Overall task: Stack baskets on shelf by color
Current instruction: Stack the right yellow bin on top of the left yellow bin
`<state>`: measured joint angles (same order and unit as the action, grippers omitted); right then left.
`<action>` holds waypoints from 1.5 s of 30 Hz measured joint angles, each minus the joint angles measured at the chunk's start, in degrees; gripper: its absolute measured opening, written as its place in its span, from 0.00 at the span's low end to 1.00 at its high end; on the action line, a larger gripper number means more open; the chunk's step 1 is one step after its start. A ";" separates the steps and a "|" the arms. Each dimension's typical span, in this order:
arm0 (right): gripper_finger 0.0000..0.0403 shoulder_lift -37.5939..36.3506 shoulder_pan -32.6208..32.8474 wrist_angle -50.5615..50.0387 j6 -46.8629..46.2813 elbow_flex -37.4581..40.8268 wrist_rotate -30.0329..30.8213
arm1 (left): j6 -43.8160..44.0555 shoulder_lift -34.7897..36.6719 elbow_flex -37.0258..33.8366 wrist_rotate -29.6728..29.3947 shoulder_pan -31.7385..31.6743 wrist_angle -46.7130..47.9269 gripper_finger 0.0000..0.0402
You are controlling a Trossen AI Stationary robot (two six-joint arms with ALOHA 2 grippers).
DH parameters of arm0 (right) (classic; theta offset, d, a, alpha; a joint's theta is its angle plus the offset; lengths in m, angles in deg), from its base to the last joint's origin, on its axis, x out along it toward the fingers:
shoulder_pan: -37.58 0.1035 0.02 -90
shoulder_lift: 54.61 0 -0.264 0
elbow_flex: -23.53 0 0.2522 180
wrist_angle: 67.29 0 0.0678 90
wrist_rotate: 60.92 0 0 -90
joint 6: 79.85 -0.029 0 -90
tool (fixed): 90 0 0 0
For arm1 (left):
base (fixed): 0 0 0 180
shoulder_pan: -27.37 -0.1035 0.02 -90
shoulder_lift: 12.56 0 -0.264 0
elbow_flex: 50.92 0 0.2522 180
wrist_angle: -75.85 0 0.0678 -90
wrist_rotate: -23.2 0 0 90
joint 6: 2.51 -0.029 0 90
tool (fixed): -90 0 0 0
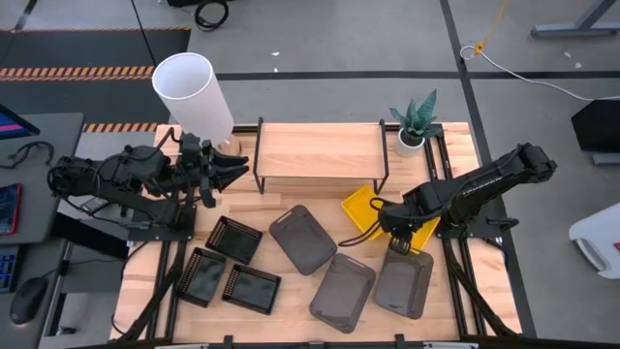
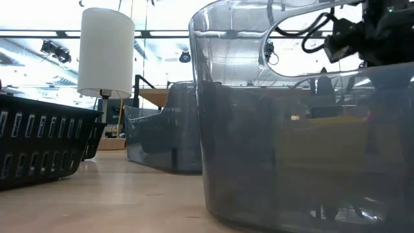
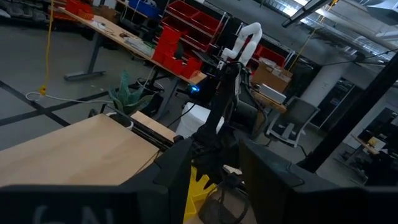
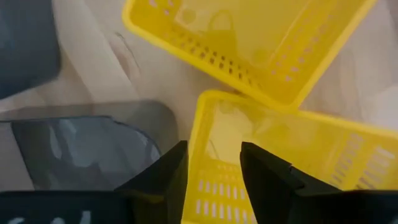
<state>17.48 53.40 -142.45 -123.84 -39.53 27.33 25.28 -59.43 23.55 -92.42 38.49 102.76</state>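
Yellow baskets (image 4: 273,168) | askew, long axes crossing | right hand (image 1: 400,236) (parted) above

We find no text, label, brand, number or sign that can be read in any of the views. The red bins (image 3: 180,43) on the far workbench carry no lettering we can make out, and the baskets' walls are plain.
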 joint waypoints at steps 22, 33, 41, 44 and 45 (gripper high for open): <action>0.51 0.00 0.35 10.05 -17.85 7.44 2.92 | -0.02 -0.01 0.00 0.00 0.00 -0.01 0.35; 0.43 -0.02 0.37 14.02 -20.36 12.09 2.09 | -0.61 -0.01 0.00 0.00 -0.02 -0.01 0.35; 0.31 -0.02 0.06 14.23 -18.31 12.11 4.06 | 0.07 -0.01 0.00 0.00 -0.01 -0.07 0.35; 0.25 -0.02 -0.83 14.20 -16.28 12.11 4.33 | 1.18 -0.01 0.00 0.20 -0.02 -0.84 0.35; 0.23 -0.02 -1.11 14.19 -15.78 12.11 4.27 | 1.70 -0.01 0.00 0.64 -0.02 -1.20 0.35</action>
<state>17.46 52.29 -128.26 -139.62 -27.42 31.60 26.98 -59.44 23.55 -91.79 38.47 101.56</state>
